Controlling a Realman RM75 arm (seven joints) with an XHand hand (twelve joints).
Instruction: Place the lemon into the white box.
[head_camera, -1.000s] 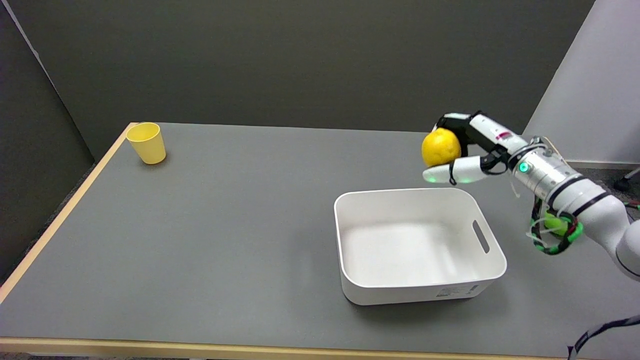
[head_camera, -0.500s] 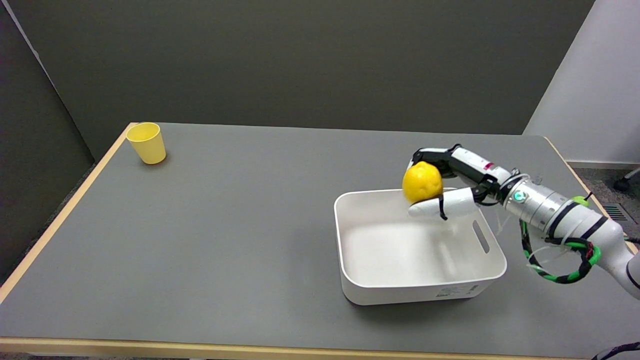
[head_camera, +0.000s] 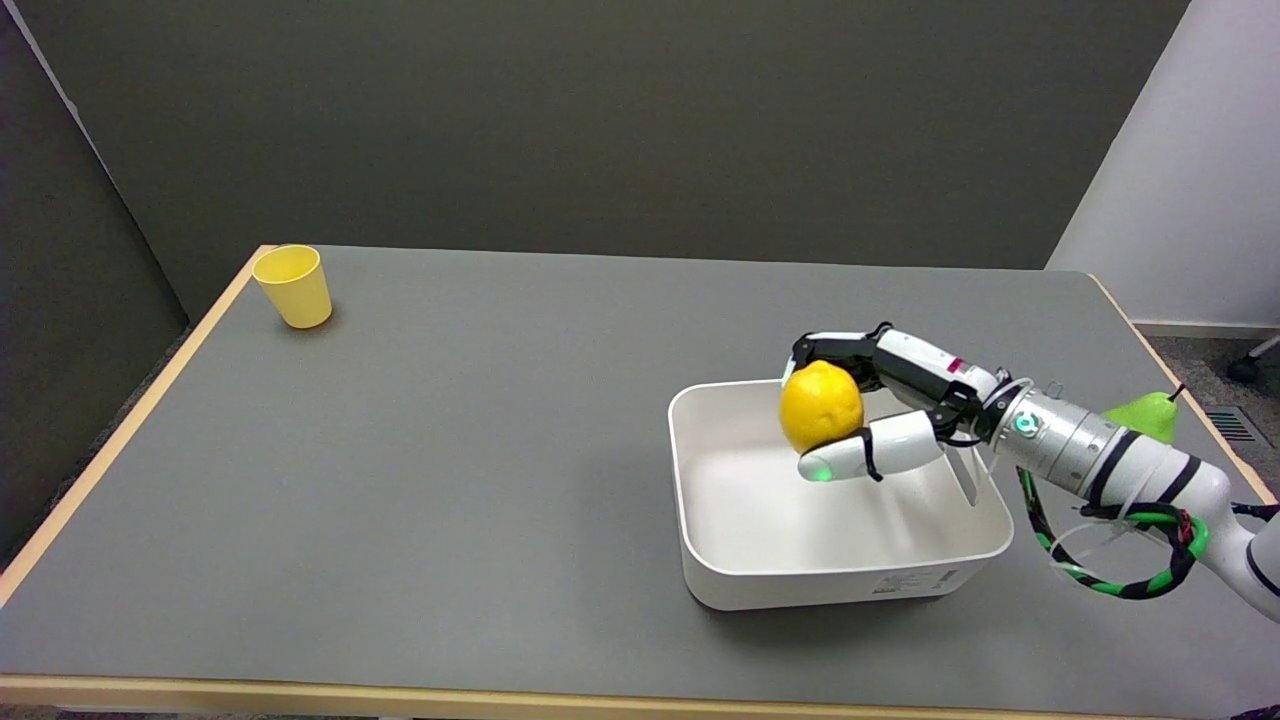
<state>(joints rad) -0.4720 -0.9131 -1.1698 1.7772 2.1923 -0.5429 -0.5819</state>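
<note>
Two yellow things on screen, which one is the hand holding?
The lemon, gripped by the right hand over the white box. The yellow cup stands untouched at the table's far left corner.

Your right hand (head_camera: 880, 405) holds the lemon (head_camera: 821, 406) over the white box (head_camera: 700, 500), above its far half, with open air between the fruit and the box floor. The box interior holds nothing that would block a descent; its walls (head_camera: 840, 580) ring the hand on all sides, and your forearm crosses above the right wall with the handle slot. A green pear (head_camera: 1148, 414) sits on the table (head_camera: 480, 450) just behind your forearm, near the right edge. The yellow cup (head_camera: 293, 286) stands well apart at the far left corner. Wide bare tabletop lies to the box's left and front.
</note>
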